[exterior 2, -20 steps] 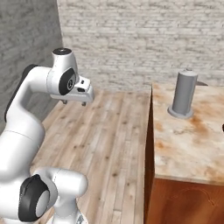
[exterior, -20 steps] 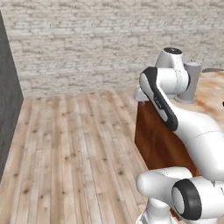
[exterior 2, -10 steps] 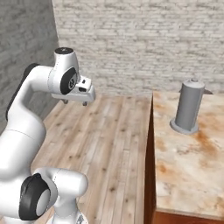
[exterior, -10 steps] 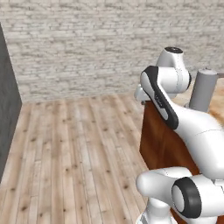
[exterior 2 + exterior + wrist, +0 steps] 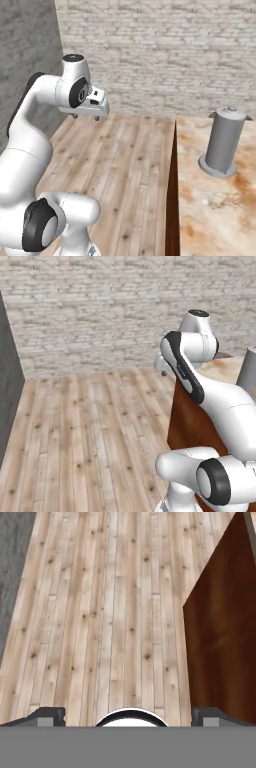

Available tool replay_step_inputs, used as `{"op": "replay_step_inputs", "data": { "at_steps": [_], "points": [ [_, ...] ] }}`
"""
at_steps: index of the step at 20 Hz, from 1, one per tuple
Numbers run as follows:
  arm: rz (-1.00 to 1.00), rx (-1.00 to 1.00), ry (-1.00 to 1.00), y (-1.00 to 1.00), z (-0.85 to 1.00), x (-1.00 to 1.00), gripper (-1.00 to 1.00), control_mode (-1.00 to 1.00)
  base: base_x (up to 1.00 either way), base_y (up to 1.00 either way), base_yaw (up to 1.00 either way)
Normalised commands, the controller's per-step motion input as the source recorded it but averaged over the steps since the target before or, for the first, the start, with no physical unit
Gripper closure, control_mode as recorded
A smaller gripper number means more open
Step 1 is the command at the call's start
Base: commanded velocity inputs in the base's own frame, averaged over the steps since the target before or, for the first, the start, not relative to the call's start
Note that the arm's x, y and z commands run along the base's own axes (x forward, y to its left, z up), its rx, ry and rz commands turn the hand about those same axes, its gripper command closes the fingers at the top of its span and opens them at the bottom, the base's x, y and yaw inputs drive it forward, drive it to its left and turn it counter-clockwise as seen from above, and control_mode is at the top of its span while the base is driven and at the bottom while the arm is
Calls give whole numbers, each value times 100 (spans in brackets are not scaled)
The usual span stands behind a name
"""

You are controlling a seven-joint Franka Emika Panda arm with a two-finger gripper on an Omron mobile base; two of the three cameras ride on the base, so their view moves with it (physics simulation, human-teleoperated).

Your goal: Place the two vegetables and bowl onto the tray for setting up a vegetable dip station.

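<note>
We see the gripper [image 5: 85,117] raised above the plank floor [image 5: 125,165], left of the counter [image 5: 210,200] and apart from it. Its jaws stand spread wide with nothing between them; in the hand view the two fingertips [image 5: 47,714] sit far apart at the bottom corners, pointing down at bare floor [image 5: 115,612].

In the left base view the gripper [image 5: 161,367] is mostly hidden behind the arm's upper link; we make out only its pale body just left of the counter's corner.

On the counter's mottled top a tall grey cylinder [image 5: 224,142] stands upright on a round foot, well apart from the gripper, to its right. Its edge also shows at the right border of the left base view [image 5: 248,372].

The counter's dark brown side panel [image 5: 222,642] runs down the right of the hand view, beside the gripper but not touching it.

We cannot tell where the carrot, green vegetable, bowl or tray lie relative to the gripper.
</note>
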Motion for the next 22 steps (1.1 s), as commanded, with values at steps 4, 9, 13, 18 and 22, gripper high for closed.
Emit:
{"op": "replay_step_inputs", "data": {
  "at_steps": [4, 9, 13, 18, 22],
  "points": [
    [0, 0, 0, 0, 0, 0, -100, 100, 65, 7, 0],
    [0, 0, 0, 0, 0, 0, -100, 100, 64, 6, 0],
    [0, 0, 0, 0, 0, 0, -100, 100, 65, 3, 0],
    [0, 0, 0, 0, 0, 0, -100, 100, 68, 1, 0],
    [0, 0, 0, 0, 0, 0, -100, 100, 68, 1, 0]
  ]
}}
